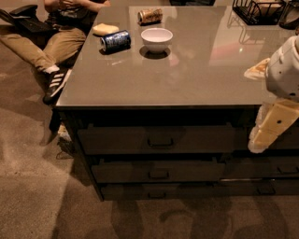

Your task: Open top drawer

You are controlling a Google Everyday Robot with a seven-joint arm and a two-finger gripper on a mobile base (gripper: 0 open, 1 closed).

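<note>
**Drawers closed under a grey counter, gripper at the right end**

Bare concrete, brown and mottled, forms the floor around the unit. At the upper left a person [60, 28] in tan trousers sits on the floor, one leg stretched toward the counter. It ends in a black sneaker [56, 84] with white stripes, close to the counter's left corner.

The counter top [196, 84] is smooth, grey and glossy, and reflects the room lights. Near its back left lie a pale yellow item [105, 29] and, just beside it, a blue can [115, 40] on its side. A white bowl [156, 38] stands upright to the right of the can, with a second can [150, 16] lying behind it. A black wire rack [257, 11] stands at the far right corner, and one of the gripper's fingers shows at the right edge.

The top drawer [117, 139] sits directly beneath the counter's overhang. It has a wide, dark grey, flat front, the tallest of three, with a small bar handle [160, 142] at its centre. It looks shut, roughly in line with the two shallower drawers [121, 172] below it.

The white robot arm [285, 67] hangs over the right edge. Its cream gripper [259, 142] points down and left in front of the top drawer's right end, well apart from the handle. The gripper is open.
</note>
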